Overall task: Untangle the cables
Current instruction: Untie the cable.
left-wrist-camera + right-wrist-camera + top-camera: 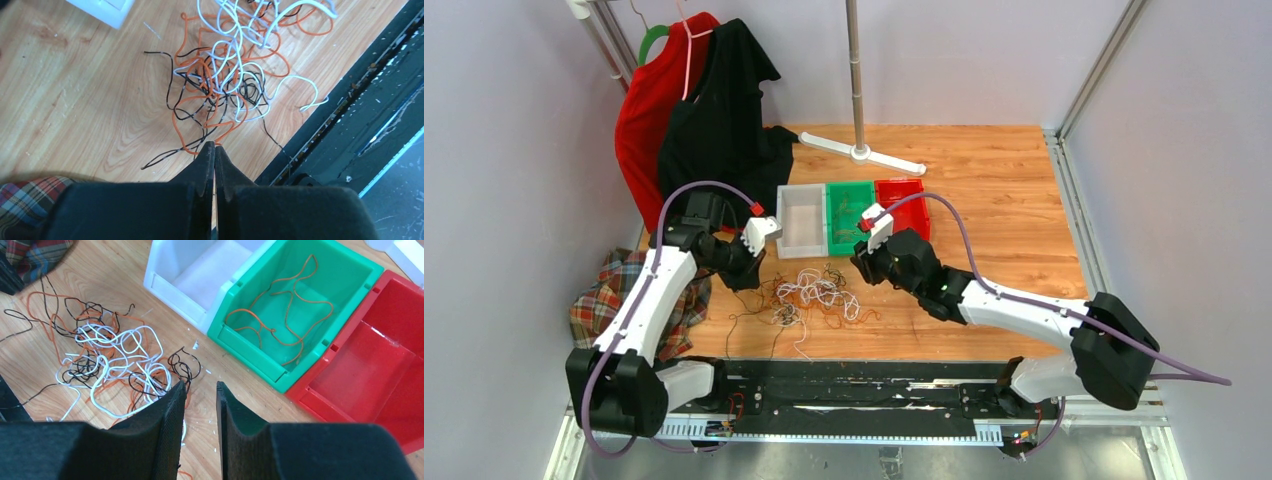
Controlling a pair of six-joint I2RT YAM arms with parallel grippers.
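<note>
Our left gripper (215, 146): jaws pressed together, tips at near edge of cables (220, 80) tangle on wooden table (75, 100). Pinched strand? We cannot tell. Our right gripper (200, 390): jaws apart, nothing between, tangle ahead-left. Green bin (245, 351) ahead-right holds orange strands (286, 315).

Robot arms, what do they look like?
The left arm and right arm have white links with black joints; a thick purple cable runs along each. The left end effector and right end effector each have two black tapered fingers.
</note>
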